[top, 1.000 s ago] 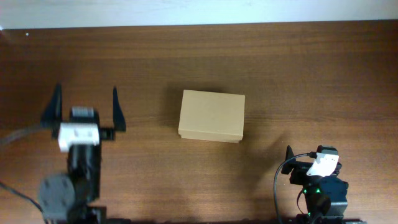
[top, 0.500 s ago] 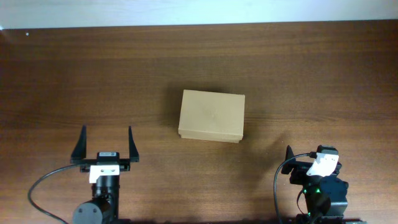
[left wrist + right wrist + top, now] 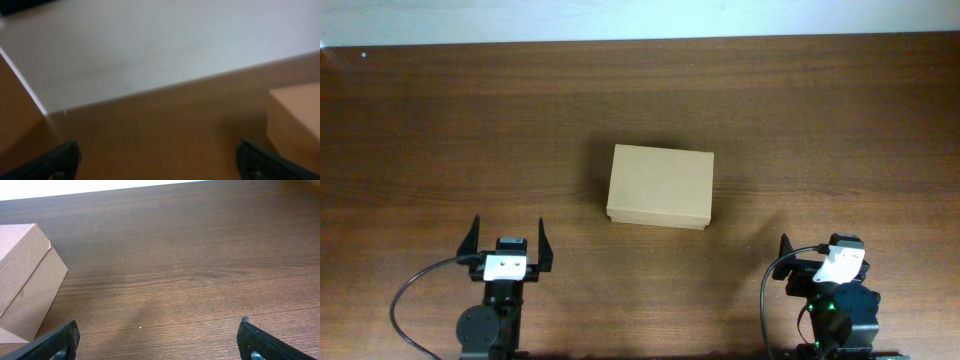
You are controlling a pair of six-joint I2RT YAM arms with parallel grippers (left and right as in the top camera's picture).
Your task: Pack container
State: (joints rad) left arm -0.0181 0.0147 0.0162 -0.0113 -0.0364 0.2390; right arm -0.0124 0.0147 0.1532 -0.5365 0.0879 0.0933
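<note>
The container [image 3: 660, 187] is a tan cardboard box with its lid shut, lying in the middle of the wooden table. My left gripper [image 3: 507, 245] is open and empty near the front edge, to the left of and nearer than the box. Its wrist view is blurred and shows the open fingers [image 3: 159, 152] with the box's corner [image 3: 295, 120] at the right. My right gripper [image 3: 815, 255] is open and empty at the front right. Its wrist view shows the spread fingers [image 3: 159, 330] over bare wood and the box [image 3: 25, 280] at the left.
The table's far edge [image 3: 640, 40] meets a white wall [image 3: 640, 15]. In the left wrist view a blurred brown shape [image 3: 15, 110] sits at the left; I cannot tell what it is.
My left arm has drawn back toward the front edge and shifted a little right, its fingers staying open. The box and the right arm have not moved.
</note>
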